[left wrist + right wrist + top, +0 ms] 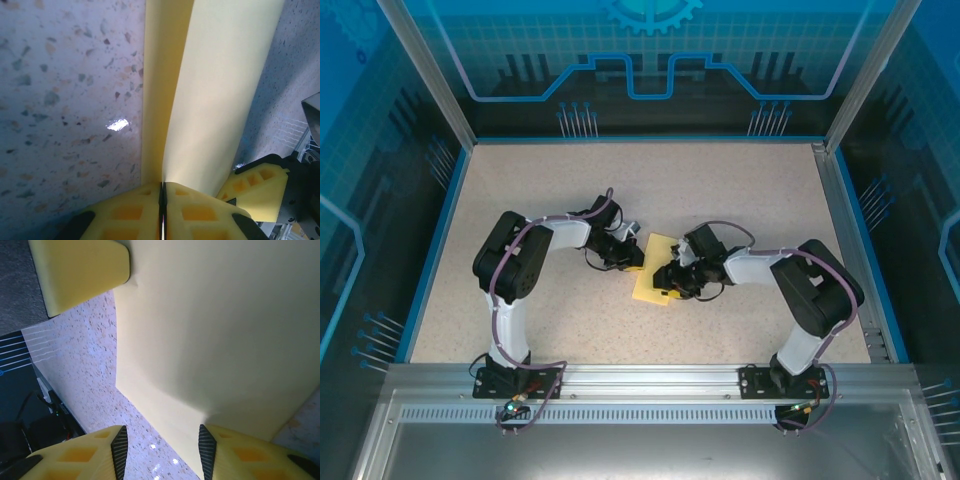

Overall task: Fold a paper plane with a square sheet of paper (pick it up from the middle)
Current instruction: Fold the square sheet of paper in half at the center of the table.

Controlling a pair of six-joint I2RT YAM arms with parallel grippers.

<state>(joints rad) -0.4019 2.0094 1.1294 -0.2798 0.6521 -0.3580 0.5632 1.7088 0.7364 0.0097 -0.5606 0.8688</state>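
The yellow square sheet of paper (654,272) lies mid-table between the two arms. My left gripper (633,256) is shut on its left edge; in the left wrist view the jaws (162,192) meet on the paper. From there one layer lies flat on the table and a wider flap (220,90) rises to the right. My right gripper (669,281) is at the sheet's right side, open (163,445). Its right fingertip (206,442) touches the paper (210,330), and its left fingertip (120,442) hangs over bare table. A left finger pad (80,270) rests on the sheet's left edge.
The speckled tabletop (540,200) has a blue rim, and an aluminium rail (650,380) carries the arm bases at the near edge. Both forearms lean in toward the sheet. The right gripper's yellow finger (260,192) shows close beside my left jaws.
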